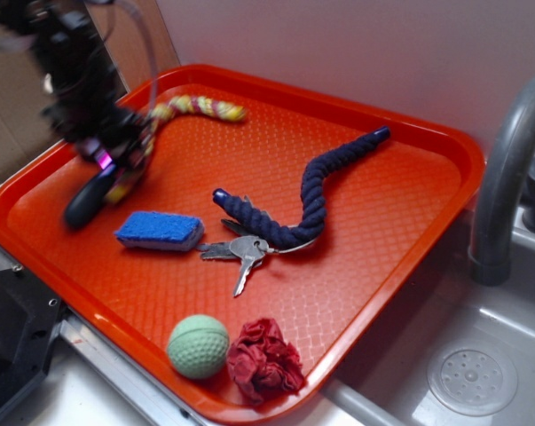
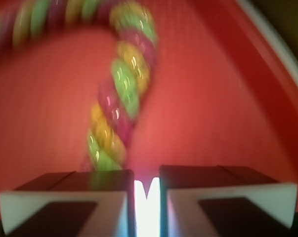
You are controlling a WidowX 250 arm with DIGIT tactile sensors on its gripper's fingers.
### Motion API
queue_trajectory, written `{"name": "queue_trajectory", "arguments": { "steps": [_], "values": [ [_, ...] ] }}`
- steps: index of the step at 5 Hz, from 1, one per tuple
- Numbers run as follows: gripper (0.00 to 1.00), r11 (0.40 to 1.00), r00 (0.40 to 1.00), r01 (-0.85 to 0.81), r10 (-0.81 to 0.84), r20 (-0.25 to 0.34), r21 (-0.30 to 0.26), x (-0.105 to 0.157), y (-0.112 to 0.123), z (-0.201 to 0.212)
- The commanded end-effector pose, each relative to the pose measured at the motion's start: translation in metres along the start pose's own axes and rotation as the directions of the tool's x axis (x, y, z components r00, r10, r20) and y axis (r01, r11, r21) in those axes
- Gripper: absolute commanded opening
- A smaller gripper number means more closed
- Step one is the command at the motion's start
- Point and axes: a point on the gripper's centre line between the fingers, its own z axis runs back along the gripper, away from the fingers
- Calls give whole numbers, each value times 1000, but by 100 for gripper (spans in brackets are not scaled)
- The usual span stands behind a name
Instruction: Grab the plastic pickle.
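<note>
- Your gripper (image 1: 103,160) is blurred in the ext. view, low over the tray's (image 1: 400,133) far-left part; arm above it is smeared w/ motion.
- Wrist view: fingers (image 2: 99,197) nearly together, only a thin bright slit between the two pads. Nothing visibly clamped in that slit, so can't tell if they grip anything.
- Plastic pickle (image 1: 88,199) lies just under/in front of the fingers in the ext. view, touching or almost touching them; blur hides actual contact.
- Pickle isn't visible in the wrist view; you only see the striped rope (image 2: 120,98) running away from the pads over red tray.
- Pickle look: small, smooth, dark grey-green elongated oval, tilted, lower end toward the tray's left edge.
- Striped rope (image 1: 196,106) (yellow/pink/green) curves from the fingers toward the tray's far edge.
- Blue sponge (image 1: 160,230) sits just beside the pickle, toward tray centre, not touching it.
- Keys (image 1: 240,251) next to the sponge; dark blue rope (image 1: 311,195) snakes from them to the far-right corner.
- Pale green ball (image 1: 198,346) and crumpled red cloth (image 1: 264,359) at the tray's near edge, side by side.
- Sink (image 1: 471,373) w/ grey faucet (image 1: 507,169) beyond the tray's right edge.
</note>
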Motion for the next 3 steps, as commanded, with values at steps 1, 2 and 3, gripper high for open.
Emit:
{"name": "queue_trajectory", "arguments": {
  "steps": [1, 2, 3],
  "values": [
    [0, 993, 990, 90, -81, 114, -78, -23, -2, 91],
    [0, 995, 988, 69, -59, 141, -68, -14, -2, 97],
    [100, 994, 995, -99, 100, 12, -43, -15, 4, 87]
  ]
}}
